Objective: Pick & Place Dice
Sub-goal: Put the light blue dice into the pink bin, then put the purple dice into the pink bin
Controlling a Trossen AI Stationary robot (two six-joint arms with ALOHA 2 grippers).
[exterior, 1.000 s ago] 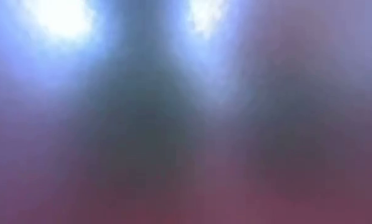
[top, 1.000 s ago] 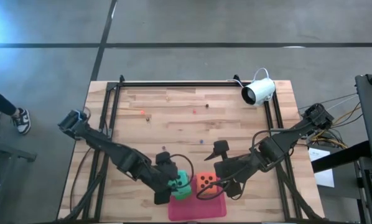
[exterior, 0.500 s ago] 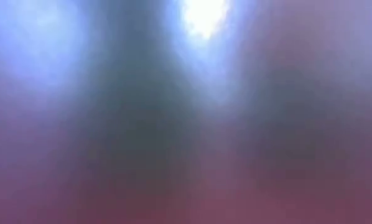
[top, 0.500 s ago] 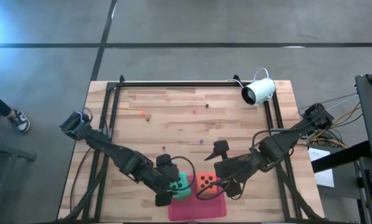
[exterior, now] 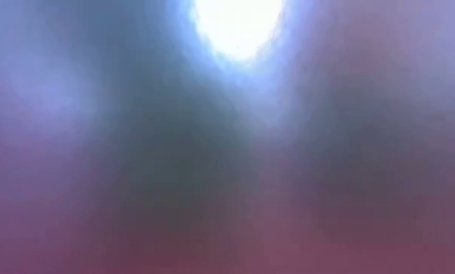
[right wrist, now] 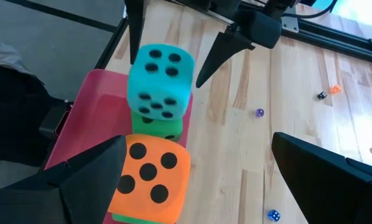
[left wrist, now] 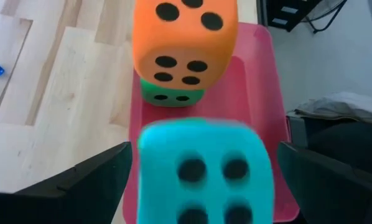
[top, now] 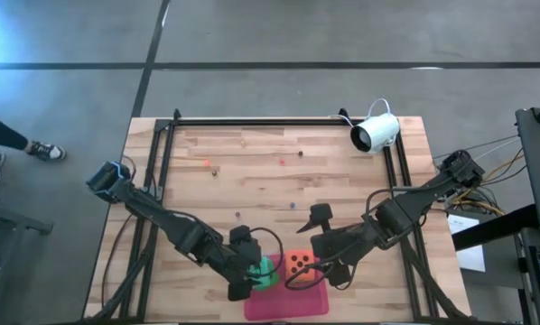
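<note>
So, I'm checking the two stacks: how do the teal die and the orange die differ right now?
The teal die sits between the left gripper's open fingers; the orange die sits below and to the side of the right gripper's open fingers. The teal die is turned askew on the green die under it; the orange die sits more squarely on its green die. Both have black pips and top a stack on the pink mat.

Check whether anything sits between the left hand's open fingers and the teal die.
Nothing visible does. The left hand is open with a finger on either side of the teal die, which sits atop a green die on the pink mat. The gaps beside the die look clear.
</note>
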